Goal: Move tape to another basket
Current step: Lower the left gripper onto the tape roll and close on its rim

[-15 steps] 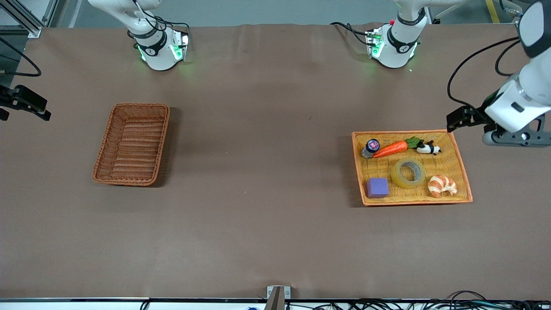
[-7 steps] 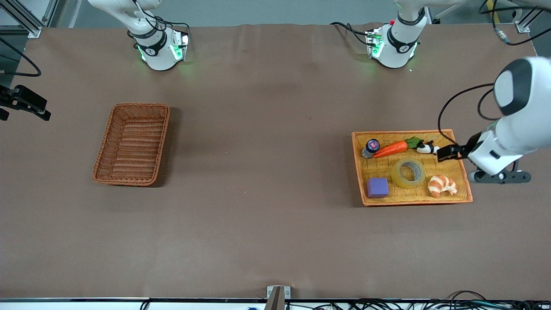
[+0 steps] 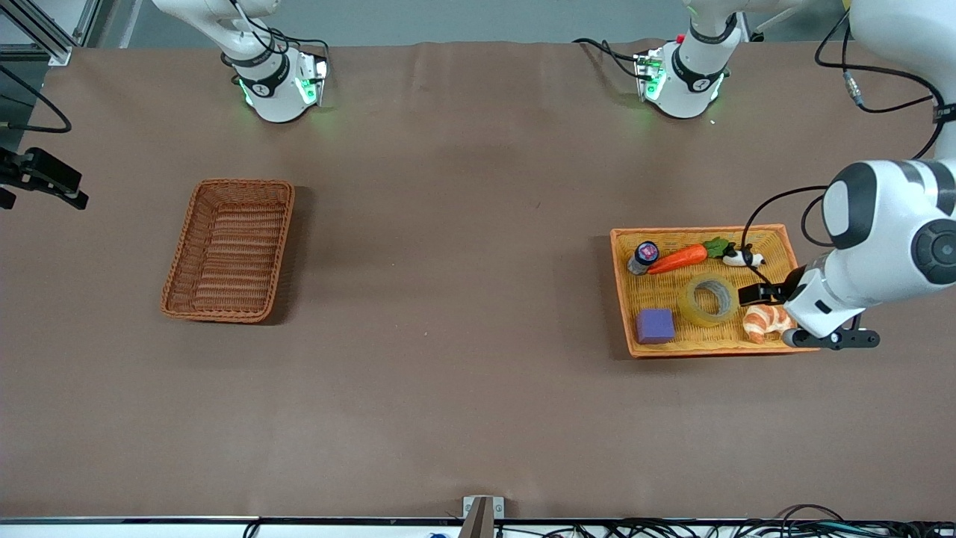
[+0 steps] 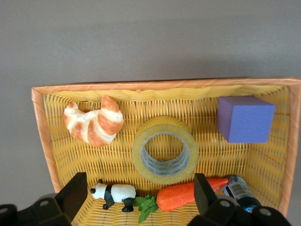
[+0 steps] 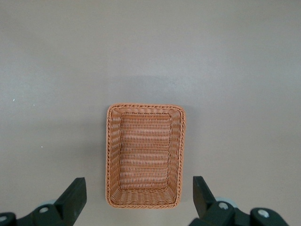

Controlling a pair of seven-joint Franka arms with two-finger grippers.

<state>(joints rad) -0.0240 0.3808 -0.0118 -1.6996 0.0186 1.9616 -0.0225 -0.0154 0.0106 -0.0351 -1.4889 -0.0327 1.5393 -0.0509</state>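
The tape (image 3: 708, 300), a yellowish ring with a grey core, lies flat in the orange-yellow tray (image 3: 694, 231) at the left arm's end of the table. My left gripper (image 3: 756, 294) hangs open and empty over the tray, beside the tape and above the croissant (image 3: 765, 321). In the left wrist view the tape (image 4: 165, 149) lies just ahead of the open left gripper (image 4: 139, 181). The dark reddish-brown basket (image 3: 230, 250) stands empty at the right arm's end. My right gripper (image 3: 71, 196) waits open, high over the basket (image 5: 146, 155).
The tray also holds a carrot (image 3: 678, 258), a toy panda (image 3: 743, 258), a purple block (image 3: 655, 326) and a small bottle (image 3: 642, 257). Brown table cloth stretches between tray and basket.
My left arm has swung down from beside the tray's corner to over the tray, and is still moving, now beside the tape. The right arm and all objects have not moved.
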